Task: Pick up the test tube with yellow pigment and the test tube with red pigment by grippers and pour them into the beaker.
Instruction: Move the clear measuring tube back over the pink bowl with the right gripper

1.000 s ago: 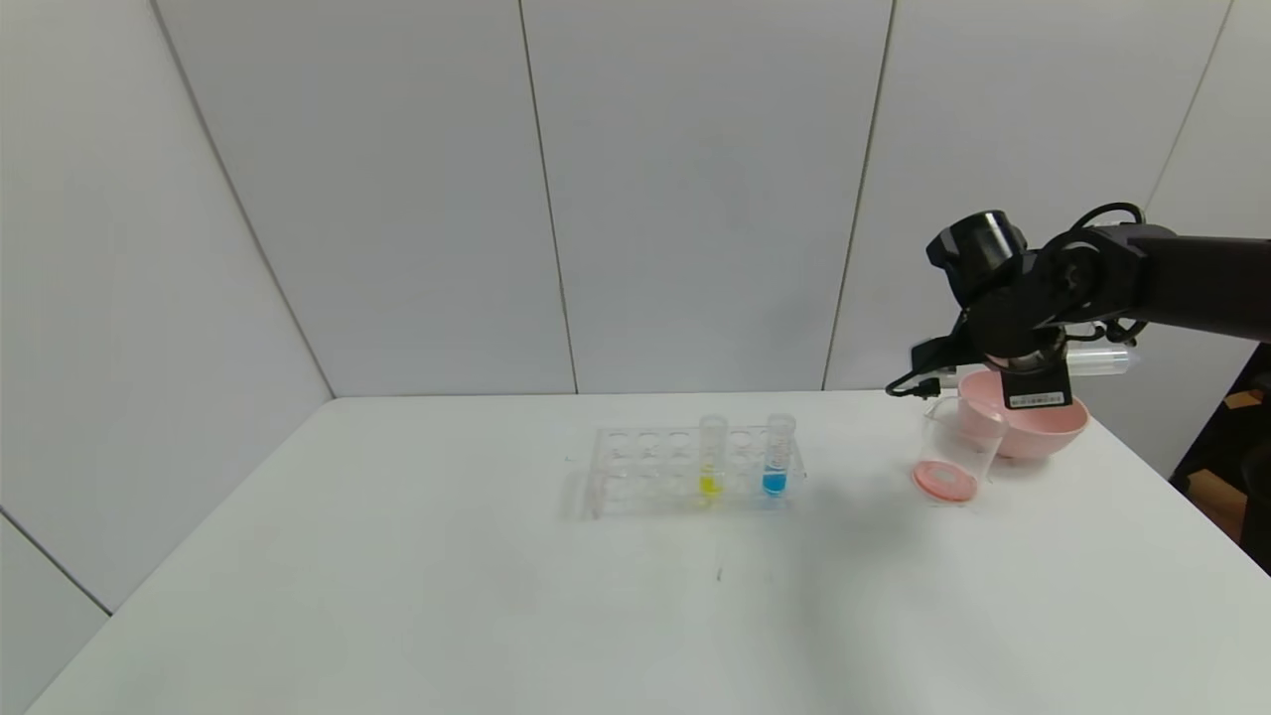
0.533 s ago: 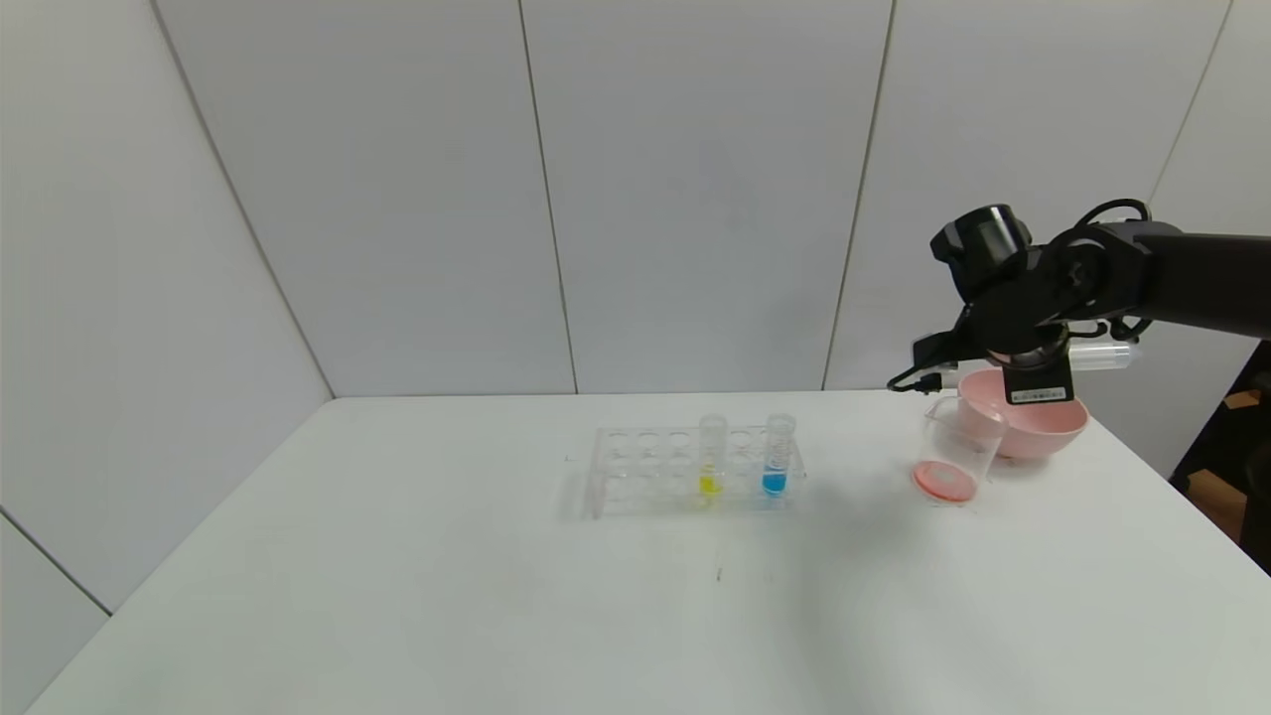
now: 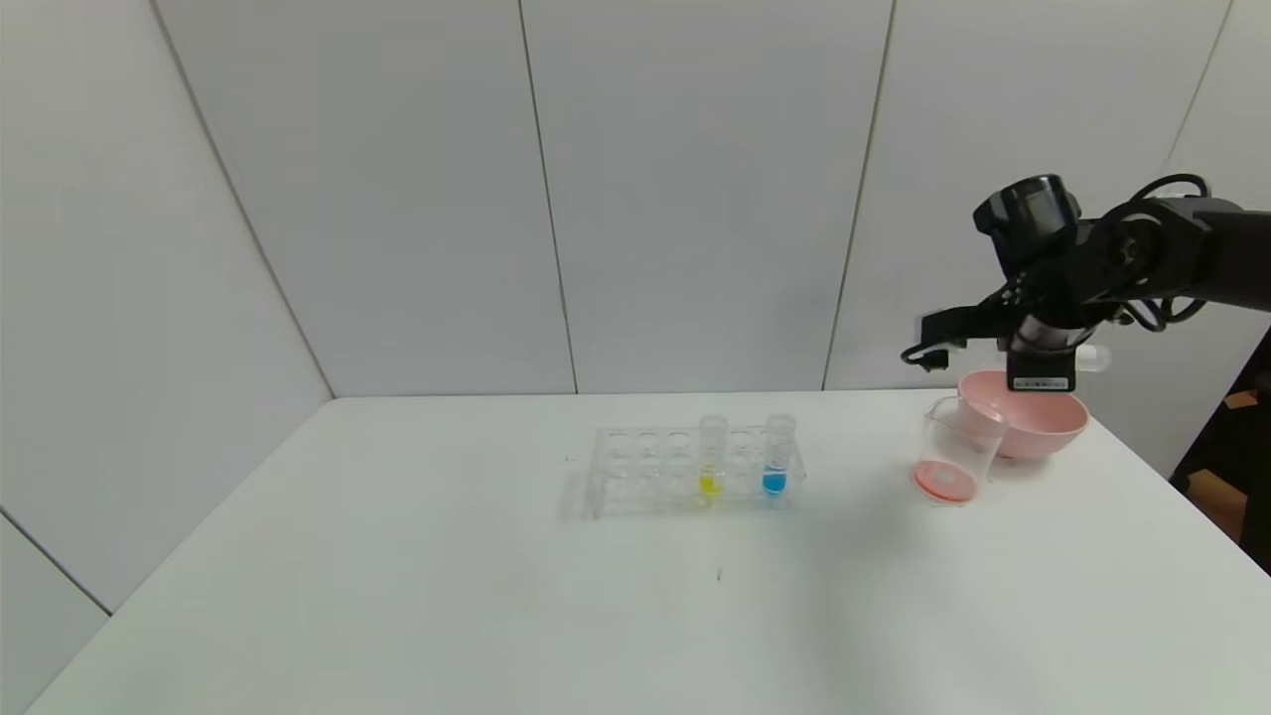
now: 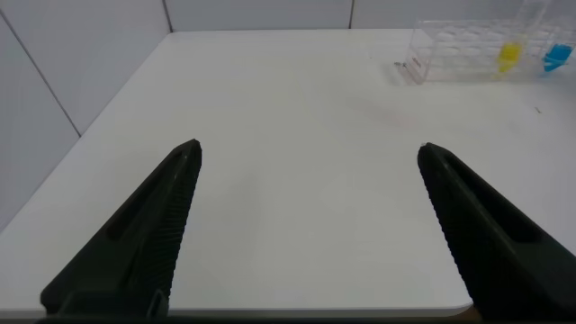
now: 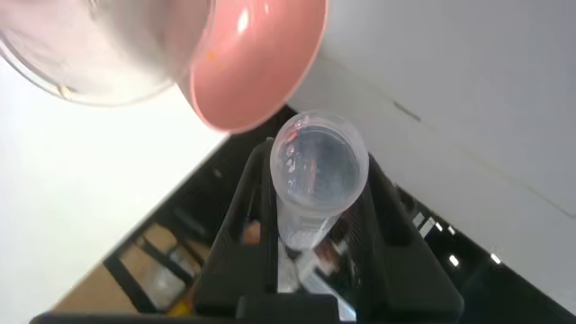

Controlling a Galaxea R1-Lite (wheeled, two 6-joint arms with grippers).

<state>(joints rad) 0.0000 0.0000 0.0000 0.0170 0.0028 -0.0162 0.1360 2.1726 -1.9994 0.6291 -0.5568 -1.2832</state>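
While the left gripper (image 4: 306,225) hangs spread and idle in front of the tabletop's near edge, the yellow tube (image 3: 711,459) waits in the rack (image 3: 635,475) mid-table. Rightward, red liquid thinly covers the beaker's bottom; the right gripper (image 5: 317,236) pinches the emptied red tube (image 5: 317,180) above it.

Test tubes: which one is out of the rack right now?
The emptied clear test tube clamped in the right end effector above the pink bowl; the yellow-tipped tube and blue-tipped tube stand racked.
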